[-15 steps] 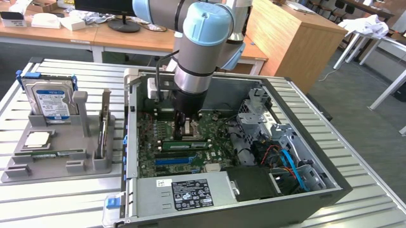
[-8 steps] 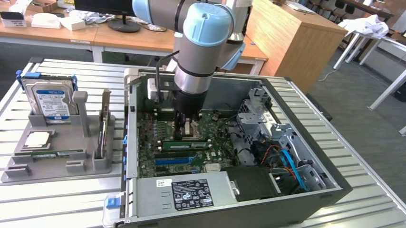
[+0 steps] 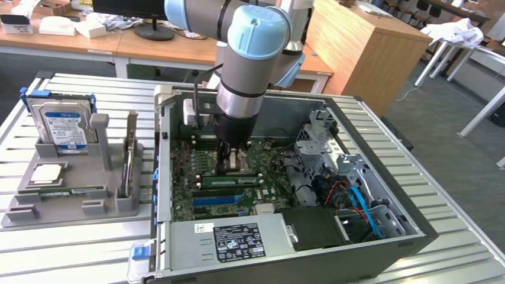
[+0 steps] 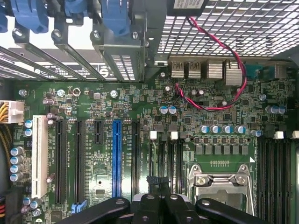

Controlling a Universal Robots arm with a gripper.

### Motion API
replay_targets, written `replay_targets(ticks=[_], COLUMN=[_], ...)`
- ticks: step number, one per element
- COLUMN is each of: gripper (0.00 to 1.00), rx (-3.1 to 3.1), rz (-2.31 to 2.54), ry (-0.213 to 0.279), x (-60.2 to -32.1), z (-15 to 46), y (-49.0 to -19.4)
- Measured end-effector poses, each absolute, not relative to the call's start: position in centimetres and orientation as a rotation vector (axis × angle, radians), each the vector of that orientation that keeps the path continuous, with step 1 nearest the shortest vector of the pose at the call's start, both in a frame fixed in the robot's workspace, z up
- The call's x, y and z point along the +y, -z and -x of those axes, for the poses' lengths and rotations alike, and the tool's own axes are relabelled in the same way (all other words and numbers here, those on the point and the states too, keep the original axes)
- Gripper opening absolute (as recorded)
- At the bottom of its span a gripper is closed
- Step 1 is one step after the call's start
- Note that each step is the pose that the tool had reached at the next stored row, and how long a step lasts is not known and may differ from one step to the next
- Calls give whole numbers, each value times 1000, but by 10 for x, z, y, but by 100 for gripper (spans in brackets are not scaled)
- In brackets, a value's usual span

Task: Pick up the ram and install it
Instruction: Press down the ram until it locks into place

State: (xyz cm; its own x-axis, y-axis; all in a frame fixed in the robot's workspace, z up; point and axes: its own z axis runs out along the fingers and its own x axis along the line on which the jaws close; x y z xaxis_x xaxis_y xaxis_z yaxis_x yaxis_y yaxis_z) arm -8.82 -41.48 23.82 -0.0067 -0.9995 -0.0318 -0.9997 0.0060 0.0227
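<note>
The arm is reaching straight down into the open computer case (image 3: 379, 195), and the hand (image 3: 234, 155) is hanging just above the motherboard (image 3: 236, 177), near the silver processor socket (image 3: 240, 163). From the wrist view the hand (image 4: 161, 205) is showing its black fingers (image 4: 149, 205) pressed together, nothing clamped between them, with the green motherboard (image 4: 93, 107) spreading out below: a blue slot (image 4: 116, 158), black slots beside it, a white slot (image 4: 39, 156), and the metal socket frame (image 4: 222, 182). A red and black wire (image 4: 224, 93) is looping over the board toward the rear ports (image 4: 201, 70). In the exterior view a ram (image 3: 233, 180) is lying lengthwise in a slot on the board, just in front of the hand, a green strip with a pale label; whether it is fully seated I cannot tell. Over on the exterior view's left, a grey holder (image 3: 71, 183) is sitting on the slatted metal surface (image 3: 442, 195), carrying the silver hard drive (image 3: 63, 127) upright, a square processor chip (image 3: 46, 173) lying flat, and a thin strip (image 3: 129, 160) standing on edge in a slot. The case's power supply (image 3: 229, 236) is facing the camera with its label up.
</note>
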Motion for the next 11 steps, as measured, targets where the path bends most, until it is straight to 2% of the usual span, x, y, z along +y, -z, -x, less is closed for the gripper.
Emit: replay_targets(ticks=[11], gripper=[10], rx=[2223], rz=[2209], ry=[-61], x=[-415], z=[88], y=[-236])
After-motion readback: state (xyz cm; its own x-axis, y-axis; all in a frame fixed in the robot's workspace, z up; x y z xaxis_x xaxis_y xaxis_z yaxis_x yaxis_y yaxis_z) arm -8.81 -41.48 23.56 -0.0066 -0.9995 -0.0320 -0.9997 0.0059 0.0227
